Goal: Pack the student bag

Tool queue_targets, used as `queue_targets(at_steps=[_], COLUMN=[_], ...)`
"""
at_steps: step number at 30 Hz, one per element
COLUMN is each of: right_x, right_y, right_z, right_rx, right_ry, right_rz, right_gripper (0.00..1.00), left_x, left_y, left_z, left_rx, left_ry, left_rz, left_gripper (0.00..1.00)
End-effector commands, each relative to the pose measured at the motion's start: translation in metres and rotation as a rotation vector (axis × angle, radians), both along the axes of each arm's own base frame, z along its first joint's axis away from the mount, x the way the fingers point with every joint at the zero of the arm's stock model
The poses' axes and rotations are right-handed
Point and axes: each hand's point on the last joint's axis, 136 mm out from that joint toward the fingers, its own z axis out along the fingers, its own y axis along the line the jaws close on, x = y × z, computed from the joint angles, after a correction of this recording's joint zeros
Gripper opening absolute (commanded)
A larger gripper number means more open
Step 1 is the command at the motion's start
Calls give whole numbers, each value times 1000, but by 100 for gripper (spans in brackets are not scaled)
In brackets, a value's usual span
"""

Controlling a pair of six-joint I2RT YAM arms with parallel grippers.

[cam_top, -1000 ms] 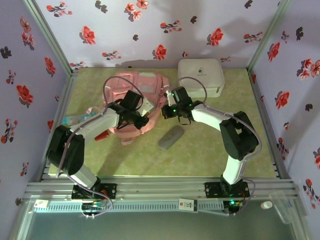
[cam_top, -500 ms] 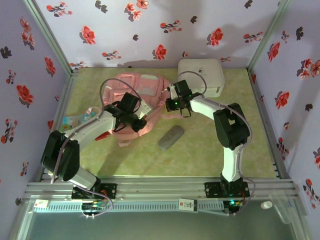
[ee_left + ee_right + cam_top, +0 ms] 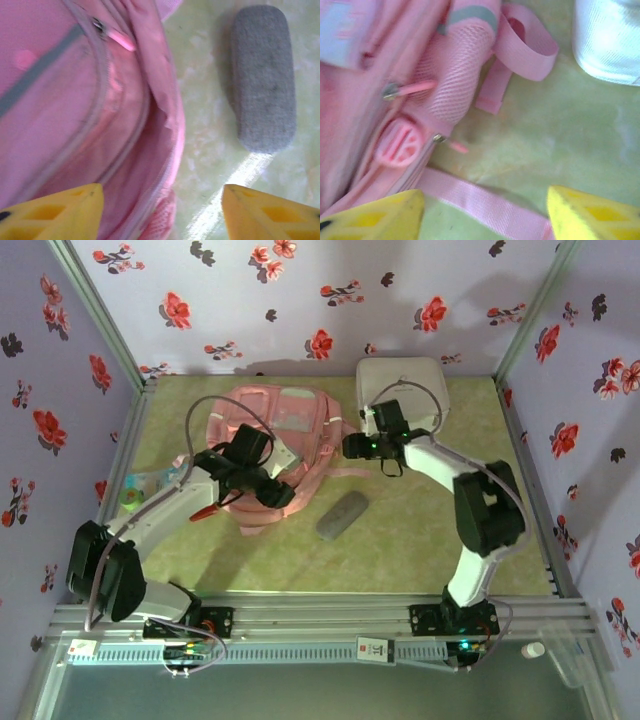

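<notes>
**Top view.** The left gripper (image 3: 278,492) hangs over the near edge of the student bag (image 3: 275,425). The bag lies flat on the green table (image 3: 420,530), stretching away ahead of that gripper. The right gripper (image 3: 350,446) sits just beside the bag's right flank and points at it. A white hard case (image 3: 402,390) stands close behind the right gripper. A grey case (image 3: 342,515) lies on the table, off to the right of the left gripper and nearer the arm bases than the right gripper, apart from the bag.

**Left wrist view.** The two yellow fingertips (image 3: 65,210) stand wide apart with nothing between them. One is over pink fabric and the other over bare table. Just ahead of them the bag's fabric parts along a zip line, showing a deeper pink inside. A pink zip pull (image 3: 117,39) lies further ahead. The grey case rests ahead of the fingertip that is over the table, clear of the bag.

**Right wrist view.** The fingertips (image 3: 375,215) are spread wide and hold nothing. A pink strap (image 3: 485,202) crosses the table just ahead of the gap between them. Beyond it are the bag's mesh side pocket (image 3: 457,75) and a looped strap (image 3: 527,47). A corner of the white hard case shows far ahead, on the side away from the bag.
</notes>
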Motion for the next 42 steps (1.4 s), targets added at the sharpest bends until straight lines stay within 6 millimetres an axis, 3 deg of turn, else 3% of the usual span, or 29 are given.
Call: queue_targets(at_steps=[1, 8, 16, 21, 25, 28, 31, 37, 42], right_x=[-8, -24, -28, -27, -23, -20, -14, -2, 6], right_y=[-5, -23, -23, -20, -15, -6, 5, 32, 54], right_z=[36, 30, 29, 26, 27, 28, 30, 45, 55], right_rx=[42, 21, 43, 48, 65, 79, 98, 187, 250], right_ry=[-102, -112, -113, -112, -113, -108, -93, -92, -96], right_rz=[-23, -79, -86, -77, -60, -21, 19, 107, 196], right_gripper=[71, 80, 81, 81, 81, 81, 81, 80, 78], left_x=[24, 53, 79, 96, 100, 98, 93, 75, 64], left_y=[12, 17, 7, 7, 6, 7, 8, 7, 11], left_z=[11, -10, -30, -28, -25, -14, 8, 60, 85], left_rx=[81, 290, 401, 431, 426, 407, 367, 198, 116], left_ry=[-112, -163, -194, -218, -229, -251, -293, -413, -474], left_rz=[77, 58, -31, 17, 38, 42, 49, 51, 64], left_gripper=[72, 75, 67, 55, 32, 18, 11, 7, 5])
